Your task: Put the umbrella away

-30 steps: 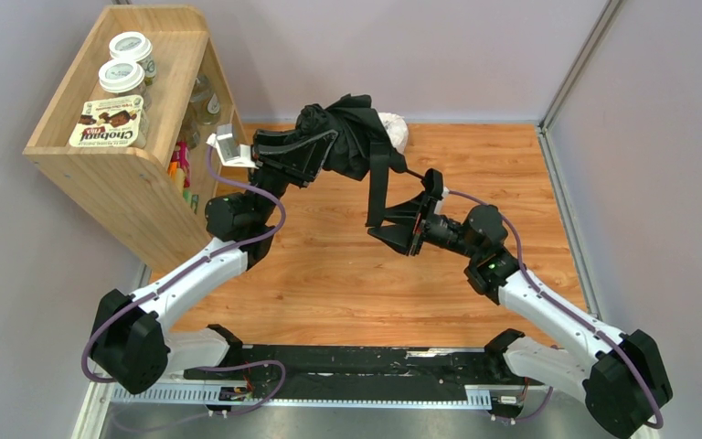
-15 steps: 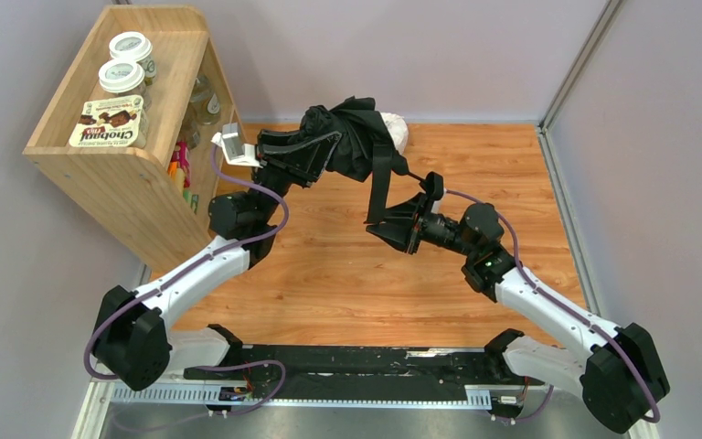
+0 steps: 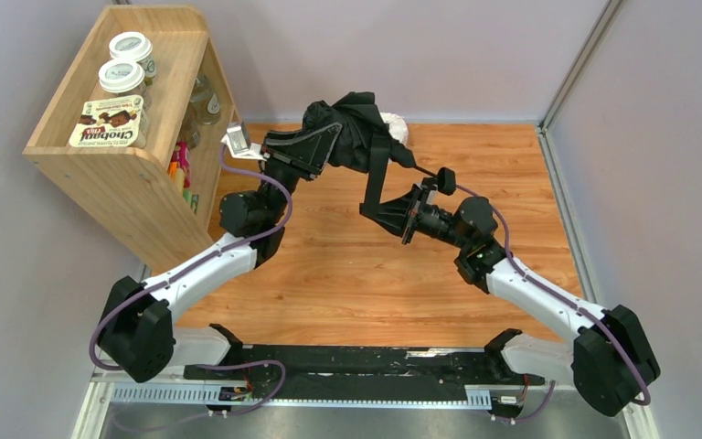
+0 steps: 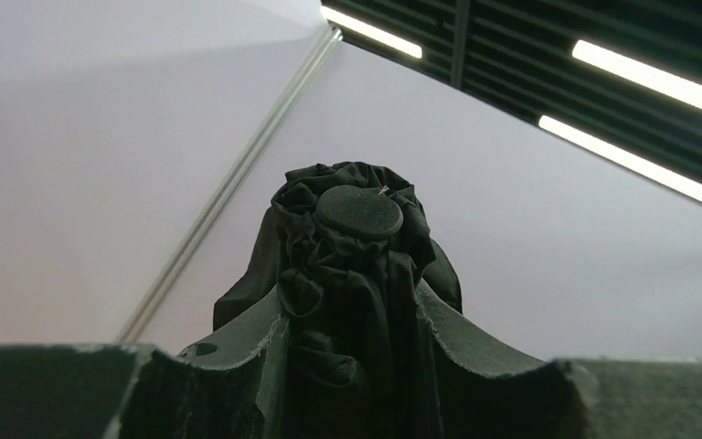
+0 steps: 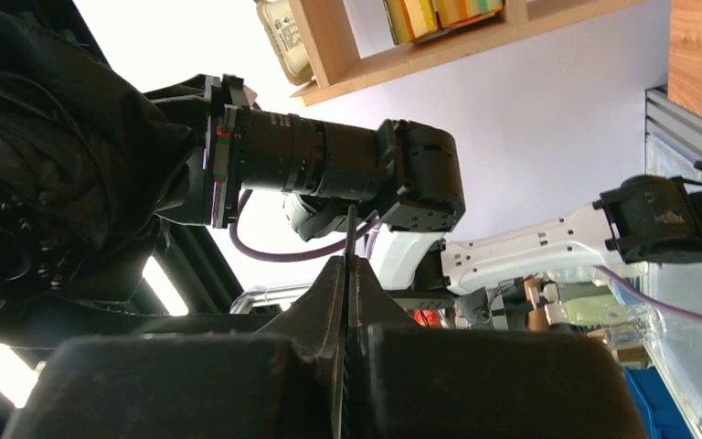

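Aloft | umbrella [image 3: 356, 128] near far table [image 3: 329, 274] edge | shelf [image 3: 101, 174] close left

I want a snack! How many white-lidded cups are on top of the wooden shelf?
2. The far cup stands at the back of the shelf top; the near cup sits before it, behind the Chobani box. More may hide lower down.

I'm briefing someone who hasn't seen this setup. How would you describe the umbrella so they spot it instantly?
From the wooden shelf on the left, look right to where the left gripper and right gripper meet. The umbrella is the black bundle they hold: soft crumpled cloth, unlike their rigid bodies, with a thin shaft poking out rightwards.
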